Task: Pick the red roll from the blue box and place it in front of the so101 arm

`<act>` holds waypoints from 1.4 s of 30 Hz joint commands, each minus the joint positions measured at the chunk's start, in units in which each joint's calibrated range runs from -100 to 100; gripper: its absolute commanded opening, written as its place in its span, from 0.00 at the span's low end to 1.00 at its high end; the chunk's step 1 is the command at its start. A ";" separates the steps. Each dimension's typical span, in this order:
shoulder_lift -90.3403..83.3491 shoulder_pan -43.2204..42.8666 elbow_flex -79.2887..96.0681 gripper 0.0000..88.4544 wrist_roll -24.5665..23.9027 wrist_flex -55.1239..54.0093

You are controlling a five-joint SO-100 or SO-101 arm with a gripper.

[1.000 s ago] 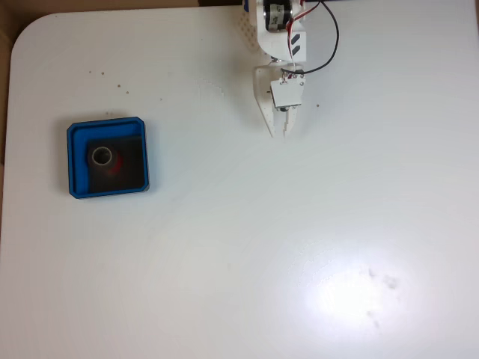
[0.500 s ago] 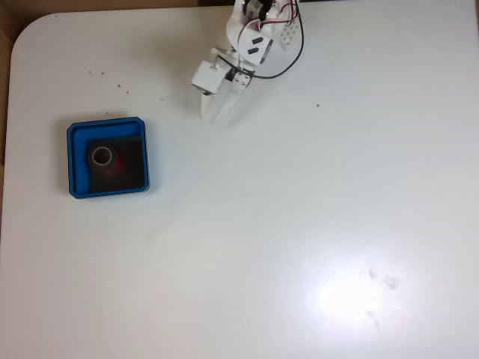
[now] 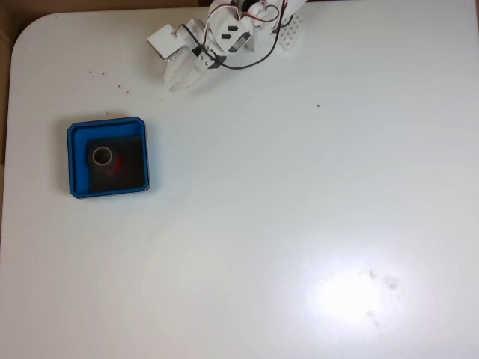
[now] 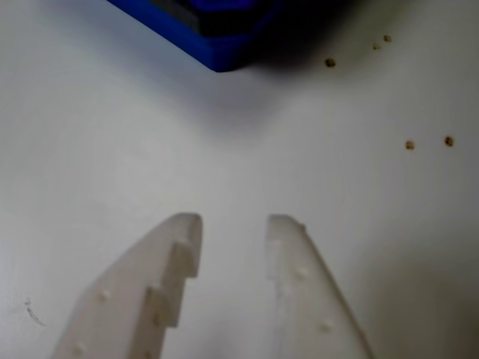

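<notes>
White table (image 3: 299, 187), tool (image 4: 236, 221) nearly closed, empty

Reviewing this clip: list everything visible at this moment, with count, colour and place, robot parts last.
table: one, white, under everything in the fixed view.
blue box: one, bright blue rim with black floor, left side of the fixed view; one corner at the top of the wrist view.
red roll: one, red with pale grey core, inside the blue box.
specks: several, small, brown, on the table near the box.
so101 arm: one, white with red and black wires, top centre of the fixed view.
gripper: one, white, nearly closed, empty, pointing toward the box.
</notes>
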 commanded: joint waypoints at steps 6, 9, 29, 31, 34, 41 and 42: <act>27.18 -1.59 -26.33 0.03 -0.42 -0.73; 38.63 -3.74 -36.84 0.03 -0.42 -0.73; 94.24 -6.96 -84.55 0.03 -0.42 -0.73; 98.33 -6.67 -88.33 0.03 -0.42 -0.73; 104.10 -6.28 -94.44 0.03 -0.42 -0.73; 112.88 -4.81 -100.82 0.16 0.11 -0.73; 113.22 -4.52 -101.17 0.17 0.11 -0.73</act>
